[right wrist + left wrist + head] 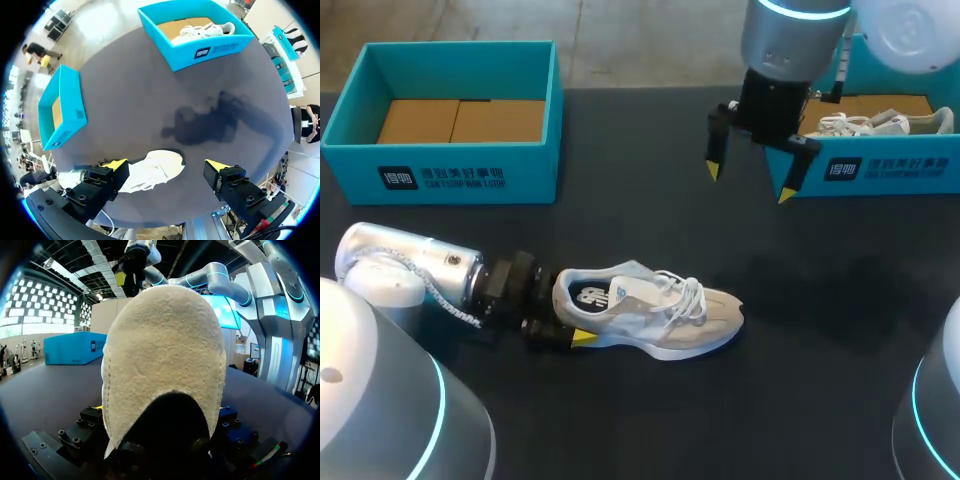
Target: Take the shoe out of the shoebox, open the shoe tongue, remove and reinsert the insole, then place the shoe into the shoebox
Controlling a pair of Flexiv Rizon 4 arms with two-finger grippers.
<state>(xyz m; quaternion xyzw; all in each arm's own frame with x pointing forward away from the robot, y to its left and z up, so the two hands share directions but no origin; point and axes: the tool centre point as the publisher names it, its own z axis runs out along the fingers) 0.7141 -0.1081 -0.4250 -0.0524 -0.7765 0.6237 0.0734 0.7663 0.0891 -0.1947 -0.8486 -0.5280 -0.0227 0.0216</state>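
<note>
1. Your left fingers (582,337) hold the heel (567,296) of the shoe (655,318), a bit left of the worktop's (620,225) middle. Hold it steady.
2. Your right fingers (713,168) hang wide open; lower them onto the tongue (642,285).

head: above-behind, looking down | left wrist: close at shoe (165,365) heel | right wrist: high, downward, shoe shared

The right shoebox (880,170) is cut off by the head view's right edge and partly hidden behind the right arm (785,40). In the left wrist view, the heel of the sneaker (165,365) blocks most of the table (50,395) beyond.
</note>
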